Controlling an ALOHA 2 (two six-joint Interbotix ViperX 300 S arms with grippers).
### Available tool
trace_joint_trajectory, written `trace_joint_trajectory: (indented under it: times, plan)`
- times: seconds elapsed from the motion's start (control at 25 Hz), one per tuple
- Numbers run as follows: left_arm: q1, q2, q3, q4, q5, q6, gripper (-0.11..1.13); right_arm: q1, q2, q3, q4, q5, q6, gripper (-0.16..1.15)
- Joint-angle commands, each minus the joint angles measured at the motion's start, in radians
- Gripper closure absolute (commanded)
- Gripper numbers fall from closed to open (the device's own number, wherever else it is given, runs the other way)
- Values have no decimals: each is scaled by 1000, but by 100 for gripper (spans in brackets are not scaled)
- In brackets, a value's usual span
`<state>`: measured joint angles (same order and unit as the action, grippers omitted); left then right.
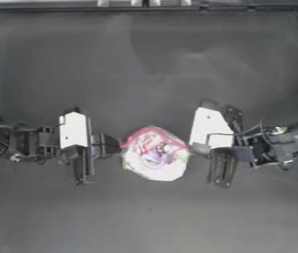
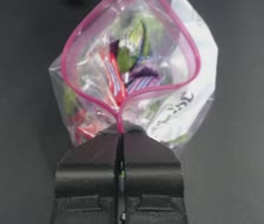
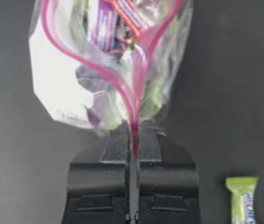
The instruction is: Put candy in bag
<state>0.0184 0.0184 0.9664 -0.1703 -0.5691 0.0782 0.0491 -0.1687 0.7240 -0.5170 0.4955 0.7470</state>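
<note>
Both tools are closed, and each one is pinching an end of the bag's pink seal strip. On the left, the left tool [image 2: 121, 144] has its two dark jaws pressed together on the strip. Across from it, the right tool [image 3: 133, 144] is squeezed shut on the other end the same way. Between them the bag [image 1: 155, 154] hangs near the middle of the surface [image 1: 152, 69], a bit toward the front edge. Its mouth is pulled open into a loop, and bright sweets show inside through the clear plastic.

I think the job is about half done. Holding the bag up and open looks finished. Getting the candy inside is still left.

That candy [image 3: 243, 199] is a small yellow-green wrapped sweet. It lies on the surface just beside the right tool, outside the bag and not touching it. Neither tool holds it. From above I cannot pick it out, as the right arm seems to hide it.

One tool would probably have to let go of the strip to pick the sweet up, and then the mouth may sag shut.
</note>
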Motion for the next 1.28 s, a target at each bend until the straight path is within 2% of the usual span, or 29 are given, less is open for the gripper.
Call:
trace_joint_trajectory:
  times: [0.04,0.28,0.44,0.56,0.68,0.8,0.92,1.28]
  plan:
    - [-2,-8,-18,3,-6,-2,97,-2,-5,-8,-2,-21,2,91]
    - [-2,-9,-18,3,-11,-2,97,-2,-5,-2,-3,-23,0,91]
    - [-2,-9,-18,3,-11,-2,97,-2,-5,8,-5,-23,-3,84]
    - [-2,-9,-18,3,-11,-2,97,-2,-6,8,-8,-29,-6,65]
    - [-2,-11,-18,3,-11,-2,97,-2,-11,6,-9,-46,-5,34]
    - [-2,-11,-18,3,-11,-2,97,-2,-15,5,-6,-52,-5,9]
    - [-3,-11,-18,3,-11,-2,97,-2,-21,5,-6,-49,-2,-6]
    - [-8,-11,-18,3,-9,-2,97,-18,-107,11,-9,-2,-9,-3]
